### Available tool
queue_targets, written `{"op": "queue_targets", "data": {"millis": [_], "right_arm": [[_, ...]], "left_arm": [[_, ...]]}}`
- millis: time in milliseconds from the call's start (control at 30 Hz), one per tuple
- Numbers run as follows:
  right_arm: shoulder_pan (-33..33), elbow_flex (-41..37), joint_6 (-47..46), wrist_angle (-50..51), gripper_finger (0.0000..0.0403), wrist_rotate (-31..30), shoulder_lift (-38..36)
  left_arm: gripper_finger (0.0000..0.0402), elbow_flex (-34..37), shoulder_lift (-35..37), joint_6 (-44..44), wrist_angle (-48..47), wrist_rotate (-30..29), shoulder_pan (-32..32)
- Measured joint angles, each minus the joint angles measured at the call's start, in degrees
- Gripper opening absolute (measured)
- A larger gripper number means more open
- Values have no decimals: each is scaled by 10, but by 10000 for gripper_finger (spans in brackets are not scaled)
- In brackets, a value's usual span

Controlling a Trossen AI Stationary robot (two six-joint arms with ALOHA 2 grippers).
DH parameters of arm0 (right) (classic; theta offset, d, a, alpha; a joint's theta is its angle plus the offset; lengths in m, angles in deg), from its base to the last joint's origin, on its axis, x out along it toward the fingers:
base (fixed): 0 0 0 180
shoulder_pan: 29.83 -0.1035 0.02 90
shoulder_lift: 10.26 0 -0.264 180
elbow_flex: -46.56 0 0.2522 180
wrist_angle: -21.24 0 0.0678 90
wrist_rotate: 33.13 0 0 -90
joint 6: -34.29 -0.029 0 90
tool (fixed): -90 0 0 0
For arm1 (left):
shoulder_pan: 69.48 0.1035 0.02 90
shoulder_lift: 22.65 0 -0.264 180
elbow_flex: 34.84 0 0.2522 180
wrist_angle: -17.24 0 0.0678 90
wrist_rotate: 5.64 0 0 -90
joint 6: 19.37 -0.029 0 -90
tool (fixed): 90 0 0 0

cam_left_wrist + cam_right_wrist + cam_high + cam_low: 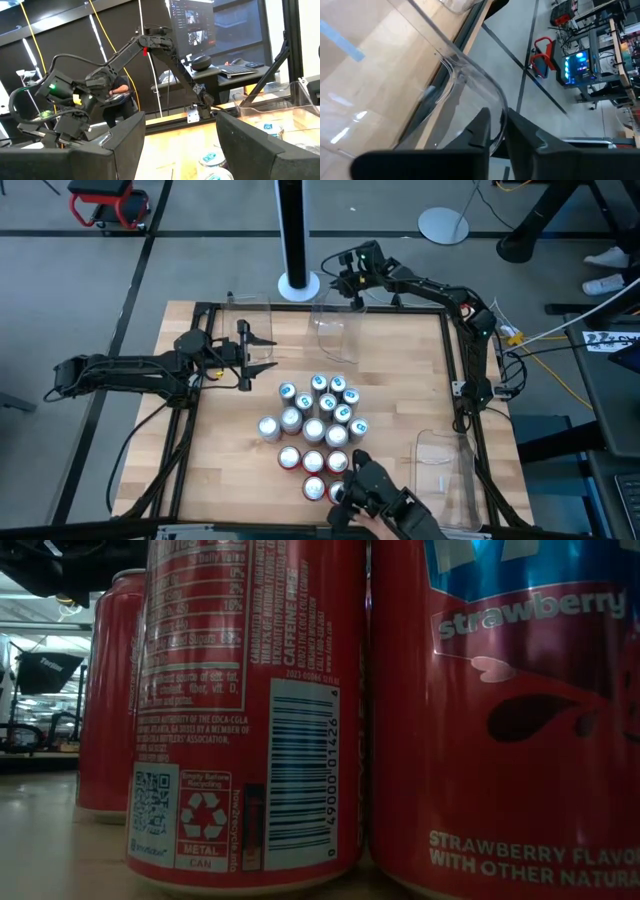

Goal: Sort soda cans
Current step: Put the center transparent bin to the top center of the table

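The soda cans (pixel 318 428) cluster mid-tabletop (pixel 230 470), near the spread left end effector (pixel 258 354), while the right end effector (pixel 352 292) pinches a clear tub's (pixel 333 330) rim.

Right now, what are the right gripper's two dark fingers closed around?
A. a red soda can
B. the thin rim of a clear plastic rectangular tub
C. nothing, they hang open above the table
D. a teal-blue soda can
B: in the right wrist view the right gripper pinches the rim of the clear plastic rectangular tub at the table's far edge.
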Motion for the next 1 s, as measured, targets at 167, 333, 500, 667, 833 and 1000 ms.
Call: {"op": "queue_targets", "data": {"millis": [167, 333, 500, 667, 833, 1000], "right_arm": [[-1, -1, 4, -21, 119, 0, 2], [-4, -1, 4, -44, 153, -11, 2], [-8, 7, 7, -43, 162, -13, 2], [-8, 69, 78, 141, 159, -23, -25], [-9, 102, 111, 361, 158, -70, -64], [-17, 99, 106, 527, 158, -137, -75]], "left_arm": [[233, 0, 0, 0, 0, 0, 0], [233, 0, 0, 0, 0, 0, 0], [233, 0, 0, 0, -1, 0, 0], [233, 0, 0, 3, -8, 0, 0], [233, 0, 0, 4, -12, 0, 0], [233, 0, 0, 8, -12, 0, 0]]}}
